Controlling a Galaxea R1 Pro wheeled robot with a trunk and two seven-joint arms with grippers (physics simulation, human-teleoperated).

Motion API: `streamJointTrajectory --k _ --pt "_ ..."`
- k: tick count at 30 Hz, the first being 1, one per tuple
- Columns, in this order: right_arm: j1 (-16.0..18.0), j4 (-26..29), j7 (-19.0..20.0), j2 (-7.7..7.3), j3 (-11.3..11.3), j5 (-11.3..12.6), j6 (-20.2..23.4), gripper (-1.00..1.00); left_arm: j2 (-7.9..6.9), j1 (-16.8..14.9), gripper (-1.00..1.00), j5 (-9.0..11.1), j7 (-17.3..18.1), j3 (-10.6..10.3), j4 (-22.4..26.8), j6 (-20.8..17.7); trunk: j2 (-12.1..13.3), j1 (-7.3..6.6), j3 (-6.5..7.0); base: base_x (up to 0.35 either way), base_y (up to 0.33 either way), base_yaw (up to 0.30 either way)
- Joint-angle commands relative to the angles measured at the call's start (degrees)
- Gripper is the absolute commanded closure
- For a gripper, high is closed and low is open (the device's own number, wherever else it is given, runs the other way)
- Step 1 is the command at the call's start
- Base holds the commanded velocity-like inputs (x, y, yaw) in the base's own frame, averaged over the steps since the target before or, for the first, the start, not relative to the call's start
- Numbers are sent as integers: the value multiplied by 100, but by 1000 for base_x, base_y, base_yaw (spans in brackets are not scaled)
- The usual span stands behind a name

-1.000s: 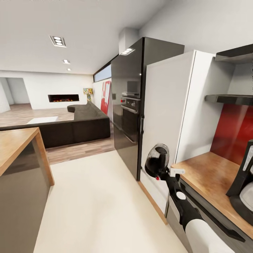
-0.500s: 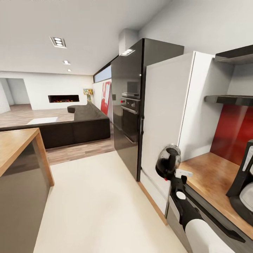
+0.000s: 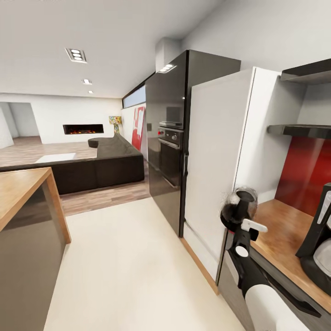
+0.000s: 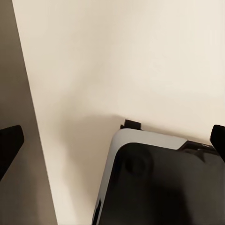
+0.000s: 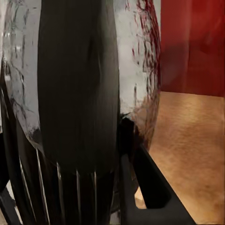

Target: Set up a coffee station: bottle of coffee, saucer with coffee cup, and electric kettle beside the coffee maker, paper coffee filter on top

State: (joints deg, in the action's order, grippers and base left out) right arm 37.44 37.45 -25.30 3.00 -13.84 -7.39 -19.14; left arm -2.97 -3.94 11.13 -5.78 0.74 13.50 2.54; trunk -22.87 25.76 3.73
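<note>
My right gripper (image 3: 240,220) is shut on the electric kettle (image 3: 239,206), a rounded smoky dark body held in the air at the left end of the kitchen countertop (image 3: 276,230). In the right wrist view the kettle's black handle (image 5: 77,93) is very close, with one black finger (image 5: 150,187) beside it and the countertop (image 5: 192,140) behind. The coffee maker (image 3: 319,243) stands on the countertop at the right edge, black with a glass carafe. Two black kitchen shelves (image 3: 301,130) hang above. My left gripper (image 4: 112,140) is open over the pale floor.
A tall white cabinet panel (image 3: 216,151) stands at the counter's left end, next to a black oven column (image 3: 168,138). A red backsplash (image 3: 305,170) runs behind the counter. The wooden island (image 3: 20,188) is at the left, with pale floor (image 3: 128,266) between.
My right arm has carried the kettle to the right, from in front of the white cabinet panel to the countertop's left end. The view itself has not shifted.
</note>
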Motion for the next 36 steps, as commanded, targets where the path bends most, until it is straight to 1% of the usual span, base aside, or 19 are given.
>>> streamJointTrajectory --k 1,5,7,11,13,17,22,27,36 --pt "5 -5 -54 6 -40 -113 5 100 -5 -2 -100 39 -2 5 -5 19 -5 2 -2 0 0 0" --pt "3 -57 -120 13 -70 -122 6 100 -29 -2 -100 39 -2 5 -5 19 -5 2 -2 0 0 0" --pt "3 -54 -129 21 -75 -127 13 100 -17 -2 -100 39 -2 5 -5 15 -5 2 -2 0 0 0" --pt "6 -21 -140 3 -82 -123 774 100 5 -2 -100 36 -2 5 -5 10 -5 2 -2 0 0 0" --pt "4 -18 -146 0 -83 -122 966 100 6 -2 -100 32 -2 5 -5 15 -5 2 -2 0 0 0" --pt "5 -32 -193 -1 -83 -122 1033 100 13 -2 -100 34 -2 5 -5 14 -5 2 -2 0 0 0" --pt "1 -30 -420 -1 -83 -122 1036 100 15 -2 -100 36 -2 5 -5 18 -5 2 -2 0 0 -49" --pt "3 -20 -582 -1 -83 -122 1035 100 15 -2 -100 36 -2 5 -5 19 -5 2 -2 0 0 -247" --pt "6 -18 -599 -1 -83 -122 1035 100 15 -2 -100 30 -2 5 -1 19 -5 2 -2 0 0 -277"
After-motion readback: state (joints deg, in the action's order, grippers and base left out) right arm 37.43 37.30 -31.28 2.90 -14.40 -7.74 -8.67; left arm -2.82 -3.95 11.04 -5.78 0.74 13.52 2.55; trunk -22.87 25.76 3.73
